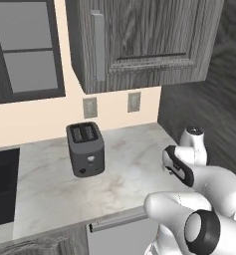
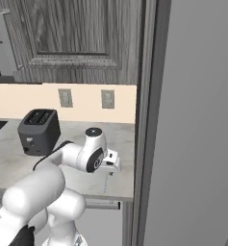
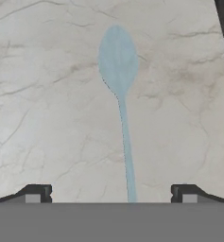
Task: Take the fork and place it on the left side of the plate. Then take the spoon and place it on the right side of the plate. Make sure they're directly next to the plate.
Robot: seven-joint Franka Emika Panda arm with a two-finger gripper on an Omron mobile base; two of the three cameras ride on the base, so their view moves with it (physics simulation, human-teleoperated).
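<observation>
gripper: jaws spread wide, empty; spoon: pale blue, flat on marble counter between fingertips

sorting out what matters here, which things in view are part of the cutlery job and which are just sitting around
Part of the job:
- spoon, pale blue, lying flat on the counter
- gripper, jaws open, poised above the spoon's handle

Just sitting around:
- toaster, dark, near the back of the counter
- wall cabinet
- two wall sockets
- window

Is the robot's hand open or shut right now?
Open. In the hand view the hand has its two fingertips far apart, straddling the spoon on the counter.
</observation>
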